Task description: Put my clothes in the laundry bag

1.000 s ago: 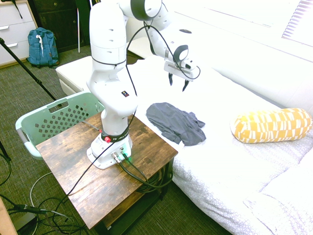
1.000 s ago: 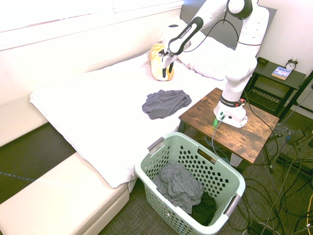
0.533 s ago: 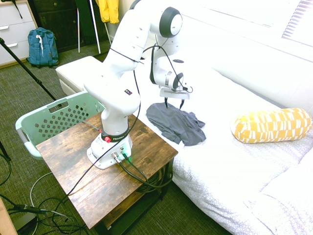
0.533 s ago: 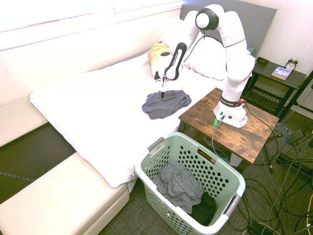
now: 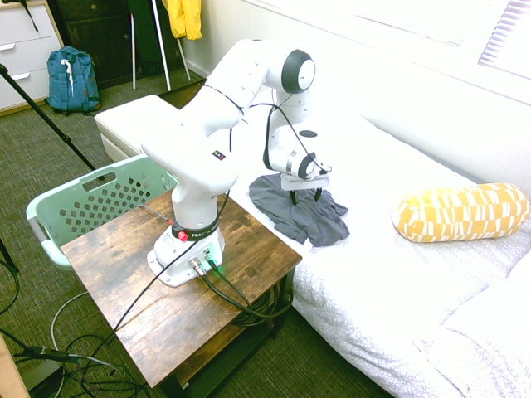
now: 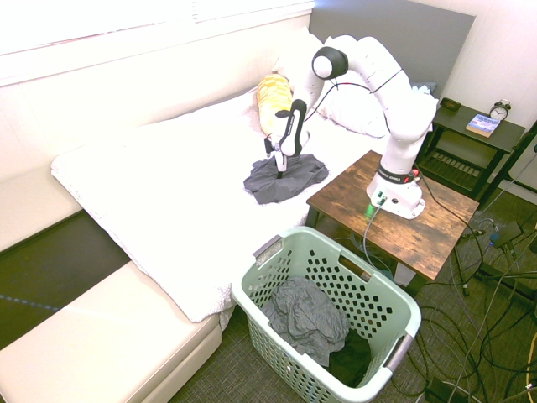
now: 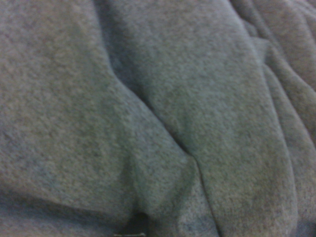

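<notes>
The clothes [image 5: 294, 214] are a crumpled charcoal-grey garment on the white bed, next to the wooden table. The same clothes [image 6: 285, 178] show in the second exterior view, and grey fabric [image 7: 158, 118] fills the wrist view. My gripper [image 5: 305, 197] stands open, pointing straight down, with its fingertips [image 5: 294, 199] at the top of the garment. In the second exterior view the gripper [image 6: 279, 170] is pressed onto the heap. The mint-green laundry bag [image 6: 386, 294] sits on the floor by the table, with grey clothing [image 6: 306, 315] in it. Its perforated side [image 5: 91, 203] shows behind the table.
A wooden table [image 5: 241, 257] bears the arm's base. A yellow patterned bolster [image 5: 460, 211] lies on the bed [image 5: 398, 274]. A teal backpack [image 5: 70, 79] and a hanging yellow garment [image 5: 184, 16] are at the back. A nightstand [image 6: 470, 126] holds a book and a clock.
The arm has come down from well above the bed, and the open gripper has dropped onto the grey garment. The garment has not moved.
</notes>
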